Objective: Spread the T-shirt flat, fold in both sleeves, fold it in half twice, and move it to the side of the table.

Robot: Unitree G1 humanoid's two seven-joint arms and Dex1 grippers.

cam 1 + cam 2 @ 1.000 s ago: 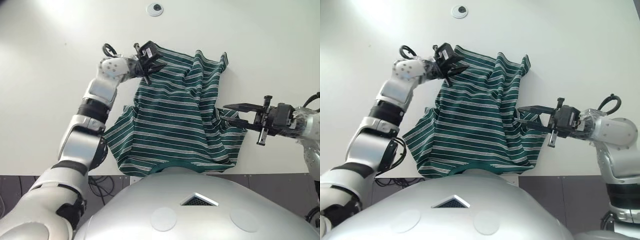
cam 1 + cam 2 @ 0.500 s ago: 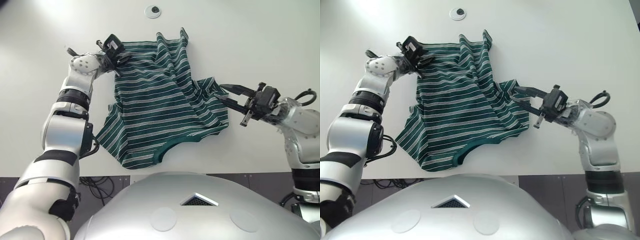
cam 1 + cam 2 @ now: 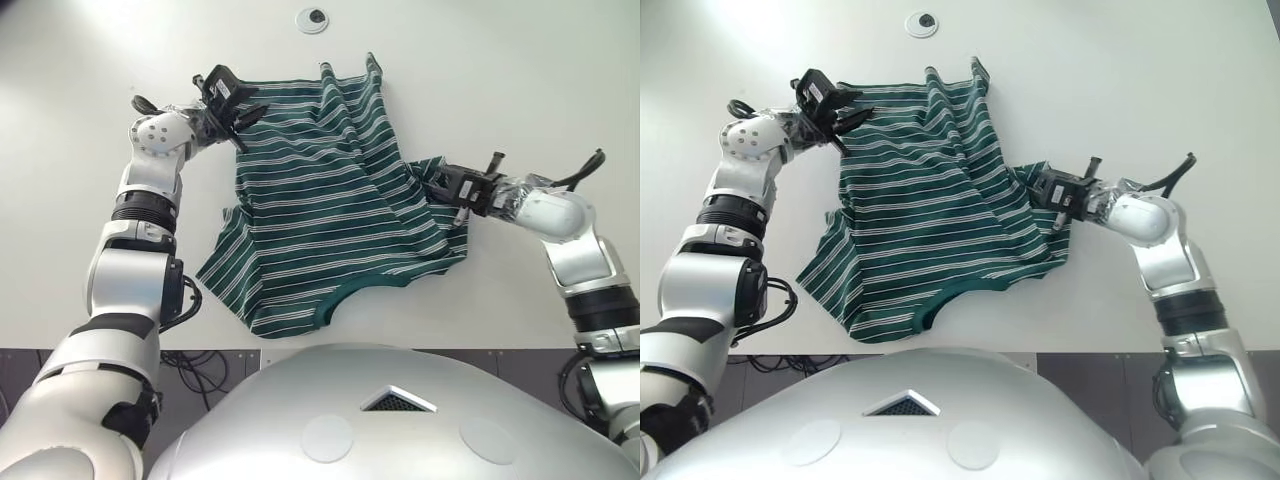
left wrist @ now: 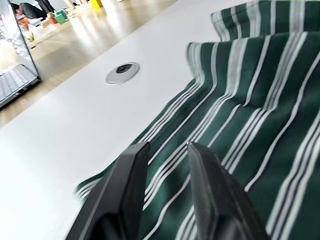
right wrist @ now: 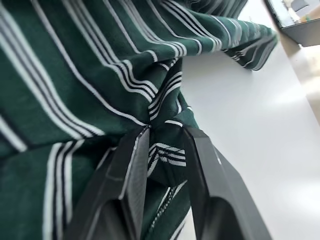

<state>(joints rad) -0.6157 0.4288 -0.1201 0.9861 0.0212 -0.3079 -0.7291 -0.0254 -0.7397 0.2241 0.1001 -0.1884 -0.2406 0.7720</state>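
Observation:
The green T-shirt (image 3: 320, 210) with white stripes lies crumpled and bunched on the white table (image 3: 520, 70), its collar toward the near edge. My left gripper (image 3: 240, 108) sits at the shirt's far left corner, shut on the striped cloth; in the left wrist view the fingers (image 4: 129, 186) lie close together on the T-shirt (image 4: 260, 100). My right gripper (image 3: 436, 184) is at the shirt's right edge, its tips buried in a fold. In the right wrist view the right gripper (image 5: 165, 129) straddles a ridge of the T-shirt (image 5: 65, 60).
A round grey grommet (image 3: 312, 19) is set in the table just beyond the shirt, seen too as the grommet (image 4: 122, 73) in the left wrist view. The table's near edge (image 3: 480, 348) runs just below the shirt's collar. Bare tabletop lies left and right of the shirt.
The shirt was dragged away from the near edge toward the far left by my left gripper. My right gripper, still part open, has moved in to the shirt's right edge.

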